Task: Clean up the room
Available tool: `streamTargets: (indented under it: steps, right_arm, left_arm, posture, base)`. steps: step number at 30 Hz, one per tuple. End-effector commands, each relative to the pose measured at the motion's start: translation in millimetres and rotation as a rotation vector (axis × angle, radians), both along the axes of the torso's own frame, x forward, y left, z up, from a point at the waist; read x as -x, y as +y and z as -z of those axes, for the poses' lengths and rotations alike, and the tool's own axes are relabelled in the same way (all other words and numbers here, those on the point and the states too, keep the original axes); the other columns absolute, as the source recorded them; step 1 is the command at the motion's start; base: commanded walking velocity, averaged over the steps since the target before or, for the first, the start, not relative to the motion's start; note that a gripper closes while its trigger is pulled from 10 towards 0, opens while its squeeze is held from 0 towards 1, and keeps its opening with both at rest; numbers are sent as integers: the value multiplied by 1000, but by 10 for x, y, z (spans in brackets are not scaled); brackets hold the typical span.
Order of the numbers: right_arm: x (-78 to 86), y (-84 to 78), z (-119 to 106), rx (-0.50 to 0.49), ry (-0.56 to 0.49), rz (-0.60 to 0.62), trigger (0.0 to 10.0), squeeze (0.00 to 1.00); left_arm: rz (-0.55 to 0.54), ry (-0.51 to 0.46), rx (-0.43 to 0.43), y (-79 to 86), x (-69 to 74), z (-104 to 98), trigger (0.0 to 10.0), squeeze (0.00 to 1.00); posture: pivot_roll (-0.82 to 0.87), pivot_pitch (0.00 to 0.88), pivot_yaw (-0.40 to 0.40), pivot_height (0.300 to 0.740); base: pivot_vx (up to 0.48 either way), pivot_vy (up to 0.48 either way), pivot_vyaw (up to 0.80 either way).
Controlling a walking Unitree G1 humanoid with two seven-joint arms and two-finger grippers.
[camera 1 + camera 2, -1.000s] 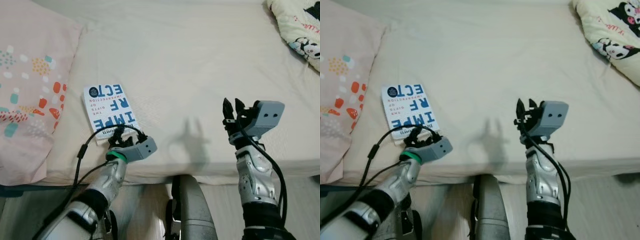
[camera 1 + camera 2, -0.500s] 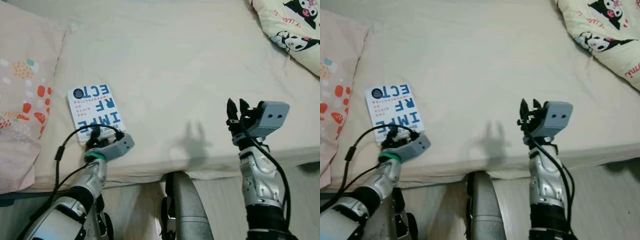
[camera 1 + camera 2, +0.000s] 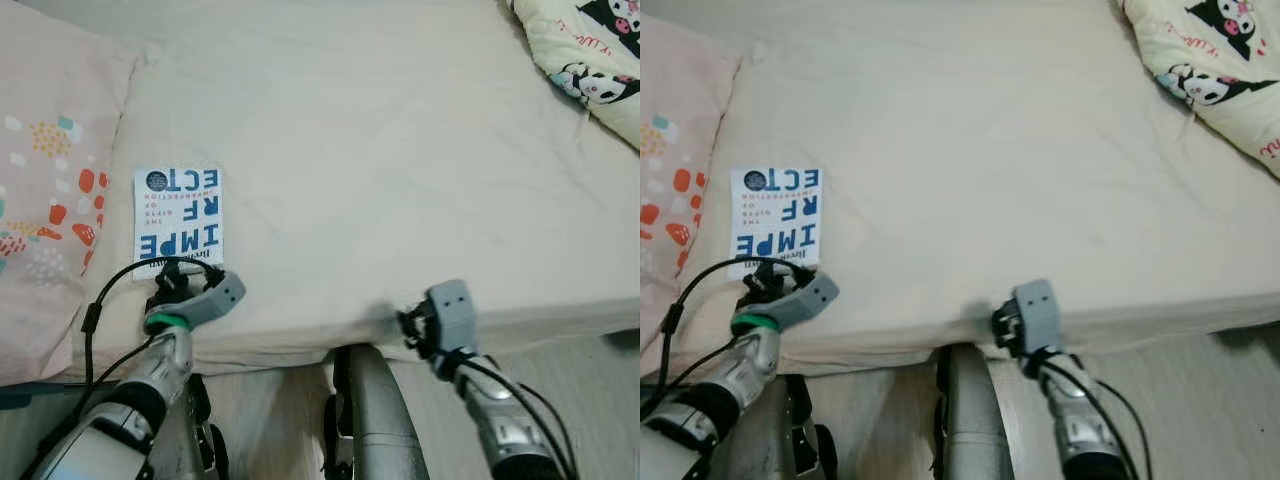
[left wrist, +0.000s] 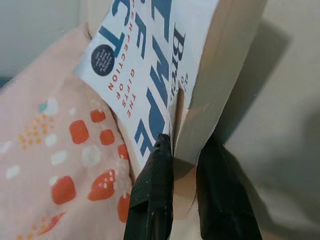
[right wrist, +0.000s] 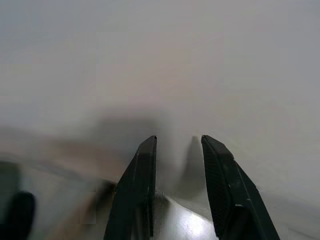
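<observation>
Your left tool [image 4: 182, 165] is at the near edge of the bed [image 3: 380, 150], and its two black fingers [image 4: 155, 200] are pinching the near corner of the book [image 3: 180, 213]. In the left wrist view one finger lies against the printed cover and the other against the page edge, with that corner of the book between them. The book is a white paperback with large blue letters and a dark round badge; it lies face up on the cream sheet near the front left of the bed, just beside the pink pillow [image 3: 50, 180], which carries orange, teal and white spots. The black cable [image 3: 120, 285] of your left arm loops up over the bed edge next to the tool.

Your right tool [image 3: 412, 328] sits low against the front edge of the mattress, well apart from the book. In the right wrist view its fingers [image 5: 142, 185] stand spread with a clear gap between them, and nothing is held there; beyond them is the pale sheet, out of focus.

At the far right corner of the bed lies a cream blanket [image 3: 590, 60] printed with black-and-white cartoon figures. Below the mattress edge you can see pale wooden floor [image 3: 1200, 400].
</observation>
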State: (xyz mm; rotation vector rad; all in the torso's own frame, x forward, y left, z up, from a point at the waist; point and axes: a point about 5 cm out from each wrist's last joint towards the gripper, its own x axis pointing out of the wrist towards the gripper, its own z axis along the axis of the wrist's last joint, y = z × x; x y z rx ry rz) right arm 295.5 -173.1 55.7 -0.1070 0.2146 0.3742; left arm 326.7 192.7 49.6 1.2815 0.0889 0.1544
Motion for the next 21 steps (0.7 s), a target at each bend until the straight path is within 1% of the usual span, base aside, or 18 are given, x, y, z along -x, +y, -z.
streamTargets:
  steps: [1,2,4,5,6,7,8,11,12,13,14,18,20,21]
  right_arm:
    - [23,164,-83,-72,-41,-110,10000,0]
    - [23,164,-83,-72,-41,-110,10000,0]
    - [22,287,-193,-115,-57,-220,10000,0]
    - [22,287,-193,-115,-57,-220,10000,0]
    - [29,323,-240,-129,-55,-273,10000,0]
    - [29,323,-240,-129,-55,-273,10000,0]
    - [33,344,-265,-136,-51,-307,10000,0]
    - [98,335,-286,-84,-15,-443,10000,0]
    - [98,335,-286,-84,-15,-443,10000,0]
    - [121,312,-267,-62,-4,-466,10000,0]
    - [134,278,-253,-53,-1,-462,10000,0]
    - [150,233,-242,-53,-4,-451,10000,0]
    - [166,208,-251,-64,-9,-438,10000,0]
    - [171,203,-253,-68,-12,-431,10000,0]
  left_arm:
    - [113,26,-101,27,124,116,0,0]
    - [113,26,-101,27,124,116,0,0]
    - [173,10,-171,101,144,91,0,0]
    - [173,10,-171,101,144,91,0,0]
    - [194,4,-201,149,151,74,0,0]
    - [194,4,-201,149,151,74,0,0]
    - [206,1,-219,180,156,64,0,0]
    - [225,-11,-270,289,149,11,0,0]
    - [225,-11,-270,289,149,11,0,0]
    - [214,-14,-275,322,140,-8,0,0]
    - [203,-14,-275,350,132,-23,0,0]
    - [194,-13,-271,381,138,-29,0,0]
    - [195,-7,-235,377,179,6,0,0]
    - [166,10,-168,361,215,49,0,0]
  posture:
    - [-156,250,3,600]
    - [-156,250,3,600]
    - [-143,249,5,600]
    - [-143,249,5,600]
    - [-136,247,3,600]
    - [-136,247,3,600]
    - [-136,247,3,600]
    - [-128,240,-3,600]
    - [-128,240,-3,600]
    - [-133,236,-3,600]
    - [-135,234,-3,600]
    - [-136,233,0,600]
    - [-139,232,4,600]
    - [-141,230,9,600]
  base:
    - [0,0,0]
    - [0,0,0]
    - [0,0,0]
    - [0,0,0]
    - [0,0,0]
    - [0,0,0]
    - [0,0,0]
    - [0,0,0]
    - [0,0,0]
    - [0,0,0]
    - [0,0,0]
    - [0,0,0]
    - [0,0,0]
    - [0,0,0]
